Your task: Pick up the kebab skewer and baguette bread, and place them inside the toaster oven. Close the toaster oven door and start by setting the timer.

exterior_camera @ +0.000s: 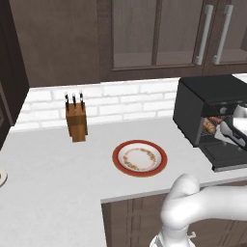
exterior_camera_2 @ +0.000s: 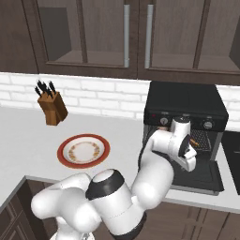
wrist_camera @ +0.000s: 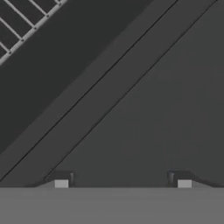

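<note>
The black toaster oven [exterior_camera: 207, 99] [exterior_camera_2: 185, 105] stands on the counter at the right. Its door [exterior_camera: 226, 155] [exterior_camera_2: 199, 177] hangs open, folded down flat in front. On the wire rack [wrist_camera: 26, 22] inside lies golden-brown and reddish food [exterior_camera: 210, 126] [exterior_camera_2: 199, 138]. It is too small to tell the baguette bread from the kebab skewer. My gripper [exterior_camera: 235, 134] [exterior_camera_2: 190, 161] [wrist_camera: 122, 183] hovers just above the lowered door at the oven's mouth. It points down at the door, and its fingertips [wrist_camera: 61, 183] stand wide apart with nothing between them.
An empty red-rimmed plate [exterior_camera: 140, 158] [exterior_camera_2: 84, 151] sits on the grey counter left of the oven. A wooden knife block [exterior_camera: 76, 119] [exterior_camera_2: 52, 107] stands by the white tiled wall. Dark wall cabinets [exterior_camera_2: 136, 37] hang above the oven.
</note>
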Tool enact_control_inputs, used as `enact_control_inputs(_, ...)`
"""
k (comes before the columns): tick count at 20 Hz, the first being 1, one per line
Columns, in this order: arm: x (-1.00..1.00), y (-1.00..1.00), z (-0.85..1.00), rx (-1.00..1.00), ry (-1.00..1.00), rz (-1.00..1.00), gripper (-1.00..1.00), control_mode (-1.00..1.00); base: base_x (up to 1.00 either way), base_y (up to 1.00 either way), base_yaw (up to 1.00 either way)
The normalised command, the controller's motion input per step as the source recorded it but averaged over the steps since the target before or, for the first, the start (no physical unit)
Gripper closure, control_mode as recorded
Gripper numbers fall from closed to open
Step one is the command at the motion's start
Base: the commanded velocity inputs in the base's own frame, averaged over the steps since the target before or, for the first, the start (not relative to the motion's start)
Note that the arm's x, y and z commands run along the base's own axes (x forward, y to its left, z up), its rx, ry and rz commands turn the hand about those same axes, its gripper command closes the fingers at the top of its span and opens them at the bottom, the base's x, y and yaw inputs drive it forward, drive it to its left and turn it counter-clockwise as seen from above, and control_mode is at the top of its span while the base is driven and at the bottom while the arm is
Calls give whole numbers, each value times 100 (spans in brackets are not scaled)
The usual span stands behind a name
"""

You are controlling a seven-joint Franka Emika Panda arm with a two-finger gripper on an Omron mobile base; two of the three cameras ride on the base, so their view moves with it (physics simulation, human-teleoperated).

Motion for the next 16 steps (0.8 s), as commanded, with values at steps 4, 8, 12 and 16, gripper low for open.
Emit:
enact_control_inputs(4,9,0,0,0,-5,-14,-100,-100,0,0,0)
enact_control_inputs(8,-31,0,11,0,-1,-3,-100,-100,0,0,0)
enact_control_inputs(12,-70,0,44,0,0,2,-100,-100,0,0,0)
enact_control_inputs(16,-100,1,37,-1,0,16,-100,-100,0,0,0)
